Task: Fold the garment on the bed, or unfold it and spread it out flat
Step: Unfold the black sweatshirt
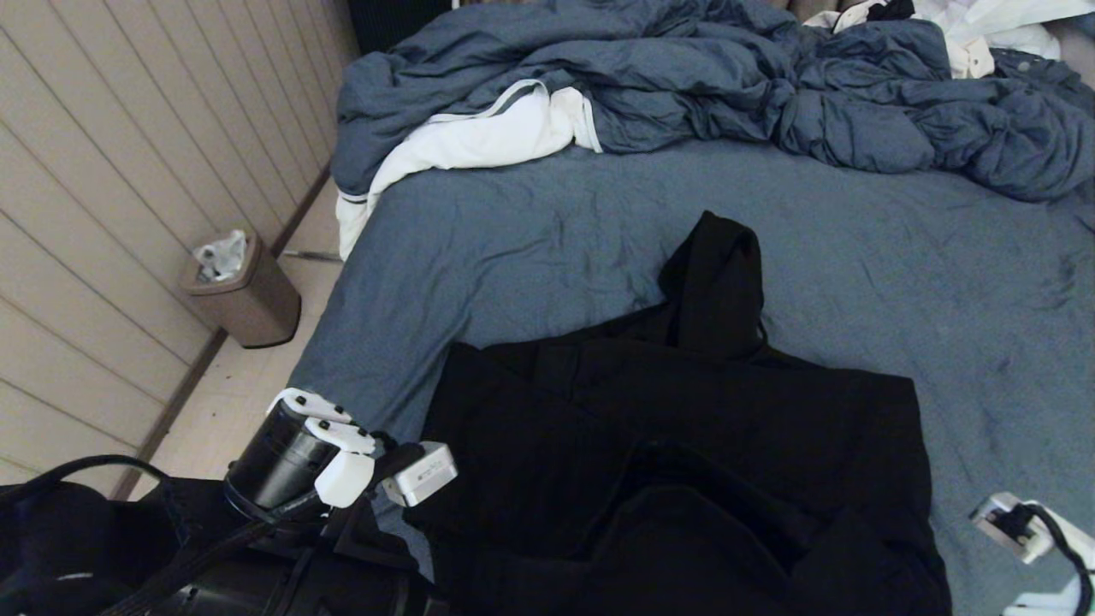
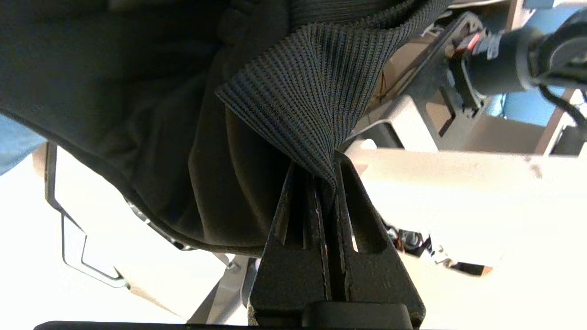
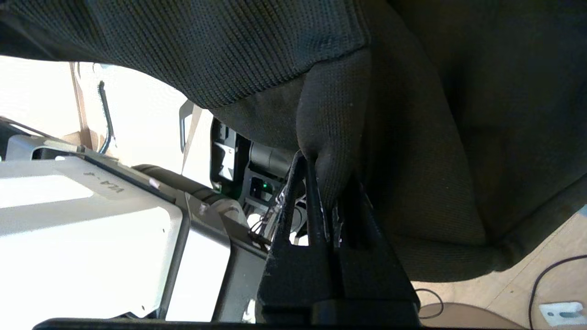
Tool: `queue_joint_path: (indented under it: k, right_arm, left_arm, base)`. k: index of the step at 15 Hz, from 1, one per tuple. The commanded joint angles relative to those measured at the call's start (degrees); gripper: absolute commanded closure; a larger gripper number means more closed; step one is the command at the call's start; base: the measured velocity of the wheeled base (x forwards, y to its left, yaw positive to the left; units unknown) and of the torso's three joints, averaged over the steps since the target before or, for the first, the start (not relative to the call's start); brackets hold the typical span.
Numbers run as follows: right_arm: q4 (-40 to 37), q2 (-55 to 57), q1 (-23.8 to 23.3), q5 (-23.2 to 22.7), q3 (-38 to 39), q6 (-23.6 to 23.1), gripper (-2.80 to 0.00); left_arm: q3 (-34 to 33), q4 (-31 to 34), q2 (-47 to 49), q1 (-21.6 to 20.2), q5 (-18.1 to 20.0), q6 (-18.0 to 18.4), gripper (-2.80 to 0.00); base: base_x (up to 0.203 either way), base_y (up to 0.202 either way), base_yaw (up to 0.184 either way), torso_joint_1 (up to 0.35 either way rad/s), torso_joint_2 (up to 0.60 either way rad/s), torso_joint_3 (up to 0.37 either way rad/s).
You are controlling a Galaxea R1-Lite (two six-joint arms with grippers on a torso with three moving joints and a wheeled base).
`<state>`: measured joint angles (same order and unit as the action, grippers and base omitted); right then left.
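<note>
Hoodie (image 1: 684, 445) lay on near half of bed (image 1: 898, 257), hood pointing away from robot, long axis running near-to-far. Left gripper (image 2: 331, 172) clamped tight on ribbed hem; right gripper (image 3: 328, 192) pinched shut on a fold of same near edge. Gripped at both near corners, body extending straight ahead. Neither arm nearer; judged a joint pull or lift.

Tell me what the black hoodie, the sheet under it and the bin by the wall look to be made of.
Hoodie: soft matte knit, likely cotton blend; fine ribbing shows where the left gripper pinches its edge.
Bed sheet: blue-grey woven cloth, matte, lightly creased.
Bin: smooth brown shell with a dull sheen, plastic or coated metal; cannot tell which.
</note>
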<state>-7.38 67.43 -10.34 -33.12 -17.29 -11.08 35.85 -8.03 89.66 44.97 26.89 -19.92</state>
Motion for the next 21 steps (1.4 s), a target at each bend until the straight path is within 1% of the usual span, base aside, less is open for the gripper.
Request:
queue_joint_path:
  k: [1,4,5,6,16,19,21]
  right_arm:
    - [-0.1,-1.1,0.1,-0.2,0.8,-0.1,0.00]
    - [-0.3,-1.6,0.1,-0.1,0.6,0.0,0.00]
    - [-0.1,-1.6,0.0,-0.1,0.6,0.0,0.00]
    - [-0.1,-1.6,-0.1,-0.1,0.6,0.1,-2.80]
    - [-0.5,-6.1,0.8,-0.3,1.2,-0.1,-2.80]
    - [-0.3,-7.3,0.8,-0.2,2.5,-0.1,-2.80]
    - [-0.4,-7.3,0.8,-0.2,2.3,-0.1,-2.80]
  left_arm:
    - [-1.4,-0.7,-0.1,0.2,0.2,-0.1,0.00]
    - [-2.9,-2.2,-0.8,0.3,0.2,0.0,0.00]
    - [-3.1,-2.2,-1.5,0.3,0.2,-0.1,-2.80]
    - [-3.1,-2.2,-1.9,0.4,0.2,-0.1,-2.80]
    - [-2.5,-2.5,-3.2,0.3,-0.1,0.1,-2.80]
    - [-1.8,-4.3,-3.3,-0.2,-0.3,0.0,-2.80]
    - [-1.2,-4.4,-3.1,-0.2,-0.3,0.0,-2.80]
  base:
    - [0.000,0.000,0.000,0.000,0.00,0.000]
    - [0.000,0.000,0.000,0.000,0.00,0.000]
    - [0.000,0.000,0.000,0.000,0.00,0.000]
    - [0.000,0.000,0.000,0.000,0.00,0.000]
    - [0.000,0.000,0.000,0.000,0.00,0.000]
    - [0.000,0.000,0.000,0.000,0.00,0.000]
    - [0.000,0.000,0.000,0.000,0.00,0.000]
